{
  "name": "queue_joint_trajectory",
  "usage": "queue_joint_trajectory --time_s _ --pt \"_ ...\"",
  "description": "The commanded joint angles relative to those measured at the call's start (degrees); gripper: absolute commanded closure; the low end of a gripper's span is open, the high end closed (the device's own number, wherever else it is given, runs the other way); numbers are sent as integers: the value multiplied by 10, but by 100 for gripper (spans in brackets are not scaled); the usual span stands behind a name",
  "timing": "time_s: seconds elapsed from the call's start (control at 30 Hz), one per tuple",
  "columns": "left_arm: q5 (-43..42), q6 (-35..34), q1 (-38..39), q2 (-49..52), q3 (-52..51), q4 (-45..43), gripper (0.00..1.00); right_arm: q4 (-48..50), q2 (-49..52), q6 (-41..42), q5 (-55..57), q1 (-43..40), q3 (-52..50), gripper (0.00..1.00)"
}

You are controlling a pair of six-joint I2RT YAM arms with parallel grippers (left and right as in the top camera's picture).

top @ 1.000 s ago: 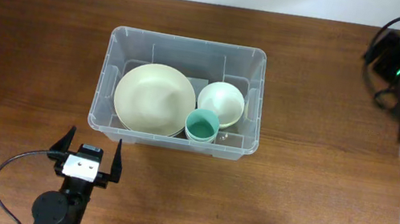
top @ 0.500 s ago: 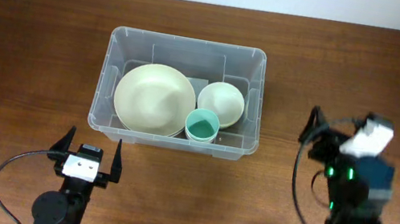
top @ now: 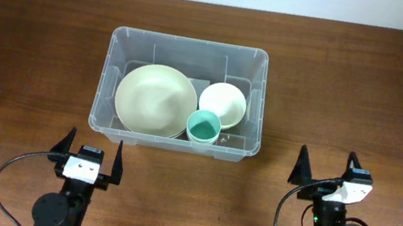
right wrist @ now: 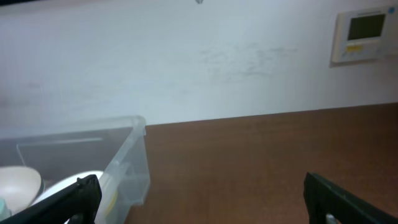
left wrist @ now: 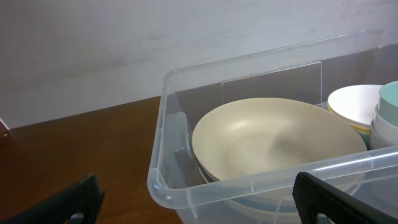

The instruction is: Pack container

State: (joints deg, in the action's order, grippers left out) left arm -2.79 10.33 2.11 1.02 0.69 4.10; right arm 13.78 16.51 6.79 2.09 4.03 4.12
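Okay so, starting at the left: the left gripper (top: 93, 146) is held still above the near-left part of the wooden table (top: 24, 42), jaws spread wide with nothing held between them, and a black cable (top: 5, 170) is looped off to its left. It's pointed at the container (top: 188, 43), which is found just beyond it, around the middle of the table and a bit to the left, sitting upright and touched by neither arm. In the left wrist view its clear near wall and rounded corner are seen close up between the two black fingers (left wrist: 71, 199). Inside, a big pale cream bowl (top: 155, 99) is laid in the left half, and it looks stacked on something, though what's underneath can't really be made out. A smaller cream bowl (top: 224, 102) is set in the far-right part, and a teal cup (top: 203, 126) is stood upright just in front of it, by the near wall and right beside the big bowl. Over to the right, the right gripper (top: 326, 163) is still moving above the near-right part of the table, well apart from the container, jaws also opened wide and empty. In its wrist view only the container's right end is caught at the left edge, and a small white wall panel (right wrist: 365, 34) with a display is seen at the upper right.
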Motion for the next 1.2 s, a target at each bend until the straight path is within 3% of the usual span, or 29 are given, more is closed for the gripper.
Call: queue_joint_trajectory --time_s 0.0,0.13,0.37,0.67,1.17 --pt "-4 9 -4 0 -2 3 0 4 -23 -37 -23 4 -19 1" --pt "-4 9 -4 0 -2 3 0 2 -56 -54 -30 4 -37 1" --pt "-4 9 -4 0 -2 3 0 -105 -166 -62 -29 4 -38 1" --pt "-4 9 -4 0 -2 3 0 -185 -163 -91 -29 4 -38 1" --pt "-4 9 -4 0 -2 3 0 -183 -163 -109 -30 4 -38 1"
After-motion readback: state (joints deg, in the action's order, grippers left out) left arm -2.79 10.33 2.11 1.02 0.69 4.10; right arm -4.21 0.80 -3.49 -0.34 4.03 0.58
